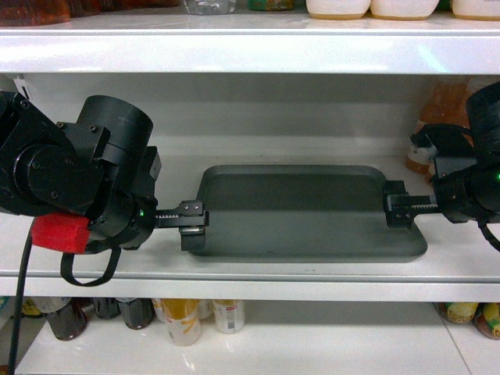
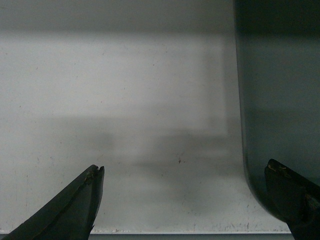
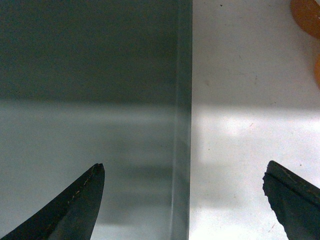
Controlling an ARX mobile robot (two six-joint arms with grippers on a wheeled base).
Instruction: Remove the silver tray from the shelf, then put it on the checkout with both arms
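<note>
Lying flat on the shelf (image 1: 234,269), the silver tray (image 1: 305,215) sits near the front lip. Our left gripper (image 1: 192,219) meets its left end, our right gripper (image 1: 397,205) its right end. In both wrist views our jaws stand spread wide, straddling the tray's rim, grasping nothing. Bottles (image 1: 183,316) stand below.

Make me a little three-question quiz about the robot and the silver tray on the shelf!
1. True or false: the silver tray lies flat on the shelf.
2. Which is open? A) only the left claw B) only the right claw C) both
3. Fill in: each claw is at a short ____ of the tray.

Key: 1 true; 2 C, both wrist views show the fingers spread across the tray's rim; 3 end.
</note>
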